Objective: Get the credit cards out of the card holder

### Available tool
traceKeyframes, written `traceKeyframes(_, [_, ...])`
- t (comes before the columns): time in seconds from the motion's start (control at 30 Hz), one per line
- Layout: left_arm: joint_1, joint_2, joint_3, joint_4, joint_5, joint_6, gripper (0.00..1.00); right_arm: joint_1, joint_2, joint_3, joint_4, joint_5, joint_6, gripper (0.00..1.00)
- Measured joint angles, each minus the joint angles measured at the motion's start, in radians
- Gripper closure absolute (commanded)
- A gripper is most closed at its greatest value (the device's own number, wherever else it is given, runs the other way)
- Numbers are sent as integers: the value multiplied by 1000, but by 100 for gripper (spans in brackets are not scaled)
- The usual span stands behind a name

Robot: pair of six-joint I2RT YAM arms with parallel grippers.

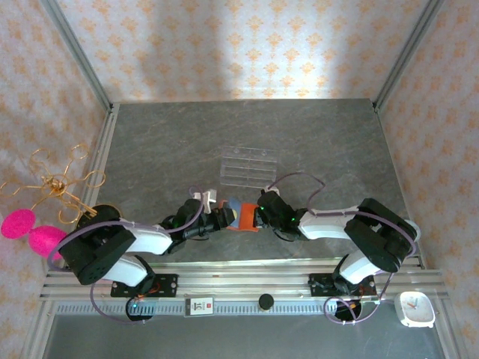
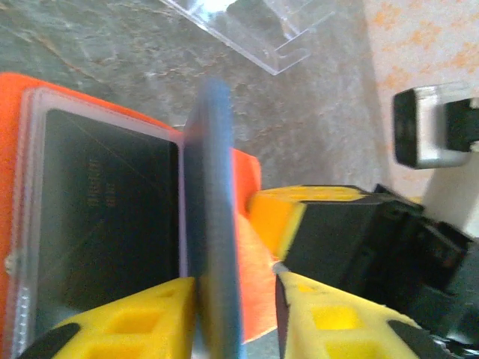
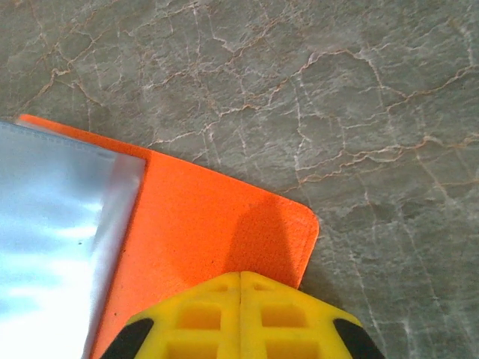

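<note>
My left fingers sit narrowly apart astride the card holder's blue flap; right fingers shut over its orange corner.

Table: a grey, marble-veined tabletop that fills the floor of the enclosure.
Rack: a clear acrylic tiered rack lying on the tabletop near its middle; the left wrist view catches its transparent steps at the top.
Walls: cream wallpaper with an orange floral motif on three sides.
Frame: a silver aluminium rail along the near edge, carrying a small black knob and a white label.
Left margin: a gold wire ornament with curled loops, with two bright pink fluffy balls just below it.
Right corner: a small white round-faced device, beyond the rail.
</note>
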Motion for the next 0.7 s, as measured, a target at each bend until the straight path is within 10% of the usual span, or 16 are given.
traceKeyframes(0.7, [-5, -79, 2, -34, -16, -4, 81, 0, -13, -7, -2, -6, -35, 100])
